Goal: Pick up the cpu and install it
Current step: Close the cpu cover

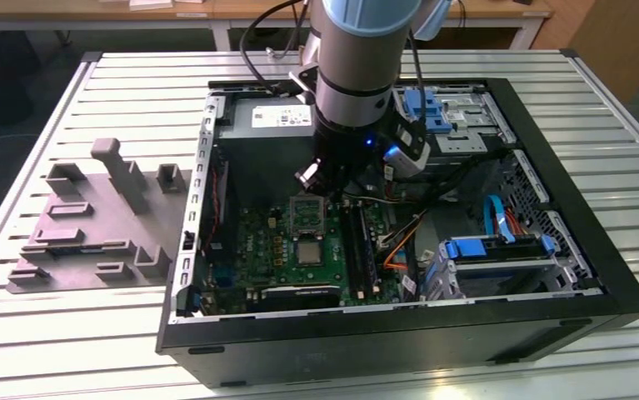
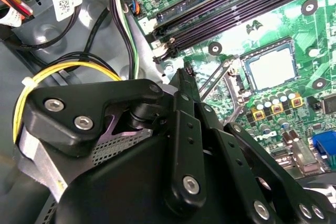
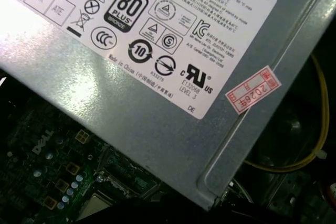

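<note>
Slatted metal formed the top of the bench (image 1: pixel 52 333), with a grey plastic fixture (image 1: pixel 86 225) near its edge on the exterior view's left and an open black computer case (image 1: pixel 586 275) across the middle. Wooden furniture stood behind.

Inside the case lay a green board (image 1: pixel 258 250). The cpu (image 2: pixel 271 67) appeared to sit in its socket (image 2: pixel 247 74) on that board, silvery top facing up, with the socket's metal frame (image 2: pixel 223 80) swung open beside it. In the exterior view the cpu (image 1: pixel 312 250) showed roughly midway along the board, beside the long black memory slots (image 1: pixel 358 246).

The arm (image 1: pixel 358 75) reached down into the case, and the claw (image 2: pixel 184 74) hung above the board between the cpu and the grey power supply (image 3: pixel 157 108), apart from the chip. It was closed, though nothing appeared to be held in it.

By its look the cpu would be light, stiff and thin, with a smooth metal top that could slip. Its underside contacts and the socket pins are likely fragile, so two opposite edges of the pale rim seemed the right place to hold it, kept level.

Being square, it had no real long axis. It lay flat, edges parallel to the socket walls and slots.
</note>
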Available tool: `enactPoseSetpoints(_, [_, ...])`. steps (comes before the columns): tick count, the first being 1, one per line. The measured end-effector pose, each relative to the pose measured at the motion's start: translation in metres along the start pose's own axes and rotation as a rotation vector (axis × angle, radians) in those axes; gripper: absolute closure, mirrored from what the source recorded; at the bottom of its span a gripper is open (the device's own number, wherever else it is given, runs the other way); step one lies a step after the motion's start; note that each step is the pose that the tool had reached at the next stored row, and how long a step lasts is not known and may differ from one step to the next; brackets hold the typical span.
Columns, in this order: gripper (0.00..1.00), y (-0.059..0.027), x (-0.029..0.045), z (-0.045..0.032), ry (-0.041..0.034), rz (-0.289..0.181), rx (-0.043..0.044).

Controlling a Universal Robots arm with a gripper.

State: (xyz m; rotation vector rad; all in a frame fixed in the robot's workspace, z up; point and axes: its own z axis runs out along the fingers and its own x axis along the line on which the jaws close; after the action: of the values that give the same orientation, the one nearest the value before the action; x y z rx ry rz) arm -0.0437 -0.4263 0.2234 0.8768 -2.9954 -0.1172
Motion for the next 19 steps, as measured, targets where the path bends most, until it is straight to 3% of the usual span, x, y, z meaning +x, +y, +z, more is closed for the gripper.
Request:
enactPoseSetpoints(2, [0.89, 0.0000, 0.0000, -0.0011, 0.0037, 0.000, 0.0047])
enactPoseSetpoints(7, [0.89, 0.0007, 0.0002, -0.0069, 0.0047, 0.000, 0.0051])
enactPoseSetpoints(12, [0.89, 0.0018, 0.0018, -0.0082, 0.0153, -0.020, 0.0192])
enactPoseSetpoints(19, [0.89, 0.0023, 0.0018, -0.0142, 0.0196, -0.044, 0.0177])
